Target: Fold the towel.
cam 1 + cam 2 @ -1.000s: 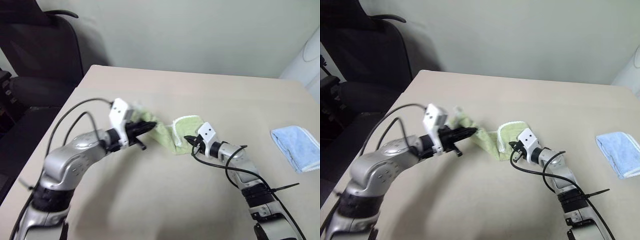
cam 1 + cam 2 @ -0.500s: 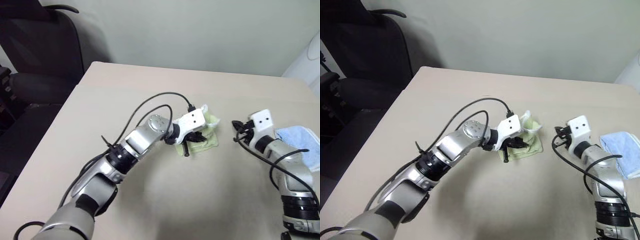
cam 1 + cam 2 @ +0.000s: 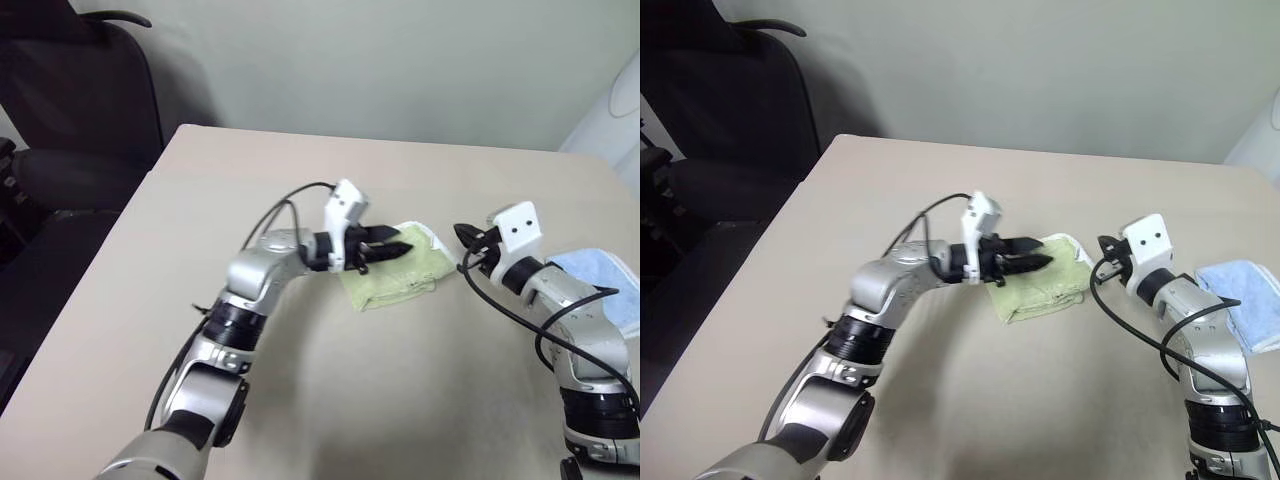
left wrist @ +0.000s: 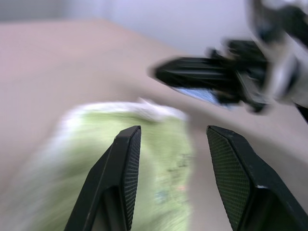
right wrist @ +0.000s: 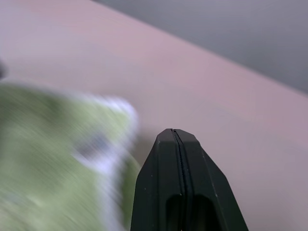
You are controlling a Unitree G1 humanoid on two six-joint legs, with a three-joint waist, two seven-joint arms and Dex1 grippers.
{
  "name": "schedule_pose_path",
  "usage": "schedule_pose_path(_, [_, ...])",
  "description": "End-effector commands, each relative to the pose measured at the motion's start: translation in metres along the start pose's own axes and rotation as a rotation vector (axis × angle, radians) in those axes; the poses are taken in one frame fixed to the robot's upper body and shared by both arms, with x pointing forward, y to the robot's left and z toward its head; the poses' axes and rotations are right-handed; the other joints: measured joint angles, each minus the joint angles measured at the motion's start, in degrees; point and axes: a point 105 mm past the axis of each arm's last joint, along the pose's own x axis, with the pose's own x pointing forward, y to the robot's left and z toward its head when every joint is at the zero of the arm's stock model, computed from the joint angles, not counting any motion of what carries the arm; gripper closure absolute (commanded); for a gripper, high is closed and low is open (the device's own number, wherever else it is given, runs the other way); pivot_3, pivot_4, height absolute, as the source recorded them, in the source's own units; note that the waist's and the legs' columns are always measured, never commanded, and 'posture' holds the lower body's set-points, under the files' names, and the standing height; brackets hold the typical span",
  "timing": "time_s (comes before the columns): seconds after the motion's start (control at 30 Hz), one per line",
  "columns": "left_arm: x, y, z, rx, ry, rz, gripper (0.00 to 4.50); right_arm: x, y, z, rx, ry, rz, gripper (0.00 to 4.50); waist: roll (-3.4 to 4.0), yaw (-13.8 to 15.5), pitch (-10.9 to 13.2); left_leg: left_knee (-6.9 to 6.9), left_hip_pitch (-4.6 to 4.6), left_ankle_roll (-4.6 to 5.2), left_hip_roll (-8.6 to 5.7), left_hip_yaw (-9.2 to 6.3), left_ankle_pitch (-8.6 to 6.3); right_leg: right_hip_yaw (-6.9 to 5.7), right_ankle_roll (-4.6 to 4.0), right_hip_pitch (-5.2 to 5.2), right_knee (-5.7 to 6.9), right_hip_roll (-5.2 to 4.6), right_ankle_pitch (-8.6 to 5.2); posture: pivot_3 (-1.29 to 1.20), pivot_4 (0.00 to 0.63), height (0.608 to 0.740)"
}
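Note:
The towel [image 3: 398, 277], light green with white edging, lies folded in a small pad on the tan table [image 3: 300, 400]. My left gripper [image 3: 396, 249] hovers level over the pad's near-left part, open, with nothing between its fingers [image 4: 126, 159]. In the left wrist view the green towel [image 4: 159, 159] spreads below those fingers. My right gripper [image 3: 463, 236] hangs just right of the towel, lifted off the table, its fingertips [image 5: 175, 139] shut and empty. In the right wrist view the towel [image 5: 48, 159] is a green blur off to one side.
A smaller light blue cloth [image 3: 612, 287] lies folded near the table's right edge, behind my right forearm. A dark office chair [image 3: 80, 100] stands off the table's far left corner. A white object [image 3: 610, 120] stands at the far right.
The left gripper carried its end of the towel over to the right, then opened and let go. The right gripper came off the towel and rose to the right. The towel now lies folded.

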Motion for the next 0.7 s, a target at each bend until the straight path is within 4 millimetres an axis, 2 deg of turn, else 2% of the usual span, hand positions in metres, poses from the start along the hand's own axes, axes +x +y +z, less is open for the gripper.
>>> schedule_pose_path(0.03, [-0.03,0.024,-0.002,0.032,-0.013,0.178,2.15,0.014,0.031,0.014,-0.025,-0.044,0.146,4.5,-0.01,0.0,0.0,0.01,0.0,0.0,0.0,-0.03,0.0,-0.01,0.0,0.01,0.0,0.06,0.0,0.0,0.15,0.74])
schedule_pose_path(0.1, [-0.049,0.043,-0.018,0.044,0.028,0.307,2.15,0.026,0.042,-0.001,-0.01,0.002,0.185,4.5,-0.02,0.4,0.0,0.04,-0.1,-0.01,0.0,-0.09,0.01,-0.04,-0.01,-0.06,-0.01,0.03,0.01,0.0,0.15,0.74])
schedule_pose_path(0.17, [-0.063,0.051,-0.028,0.053,0.049,0.383,2.15,0.038,0.053,-0.028,0.002,0.081,0.213,4.5,-0.04,1.0,0.0,0.09,-0.1,0.01,0.0,-0.15,0.0,-0.07,-0.03,-0.2,-0.02,-0.04,0.03,0.0,0.15,0.74])
schedule_pose_path(0.3, [-0.068,0.04,-0.028,0.069,0.026,0.388,2.15,0.046,0.061,-0.072,0.008,0.19,0.235,4.5,-0.04,1.6,0.0,0.14,-0.2,0.05,-0.09,-0.15,-0.01,-0.24,-0.08,-0.25,-0.04,-0.38,0.14,0.0,0.15,0.74])
schedule_pose_path(0.47, [-0.066,0.03,-0.031,0.059,0.03,0.369,2.15,0.043,0.058,-0.093,0.0,0.243,0.233,4.5,-0.07,1.6,0.0,0.13,-0.26,0.05,-0.14,-0.09,-0.01,-0.31,-0.17,-0.13,-0.01,-0.48,0.26,0.0,0.15,0.74])
schedule_pose_path(0.57, [-0.061,0.023,-0.035,0.041,0.037,0.342,2.13,0.039,0.057,-0.09,0.011,0.219,0.241,3.91,-0.07,1.6,0.0,0.07,-0.16,0.05,-0.13,-0.09,-0.01,-0.32,-0.22,-0.07,0.0,-0.48,0.29,0.0,0.15,0.74])
schedule_pose_path(0.7, [-0.061,0.022,-0.035,0.038,0.04,0.34,2.13,0.038,0.057,-0.089,0.012,0.214,0.243,2.63,-0.07,1.6,0.0,0.09,-0.15,0.05,-0.12,-0.08,0.0,-0.33,-0.25,-0.07,0.0,-0.48,0.33,0.0,0.15,0.74])
